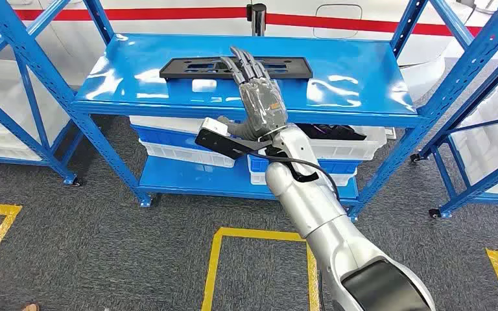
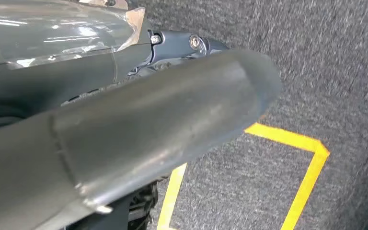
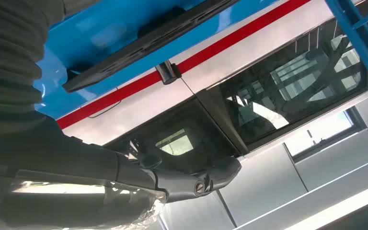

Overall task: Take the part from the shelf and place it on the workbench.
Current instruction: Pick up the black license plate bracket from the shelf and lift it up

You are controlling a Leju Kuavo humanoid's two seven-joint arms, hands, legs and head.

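Use the blue shelf (image 1: 363, 78) as your reference. The part (image 1: 188, 67), a flat black panel, lies on the shelf's top deck, toward the rear and left of centre. It has not been lifted.

Status: the reach is under way and the grasp is not made. The right hand (image 1: 259, 97) is extended over the top deck with its fingers straight and slightly spread, holding nothing; the fingertips overlap the part's middle in the head view, but you cannot tell whether they touch it. Judge the task as early: gripping, lifting, carrying to the workbench and setting down all remain.

The left hand (image 2: 124, 134) hangs low above grey carpet with yellow floor tape (image 2: 297, 143). Its fingers are too close and blurred to read, so treat their state as unknown.

Count:
- Parts on the top deck: one.
- Shelf decks visible: two.
- White bins (image 1: 181, 152) under the top deck: at least two; the arm hides some of the row.
- Neighbouring blue racks: one on each side of the shelf.
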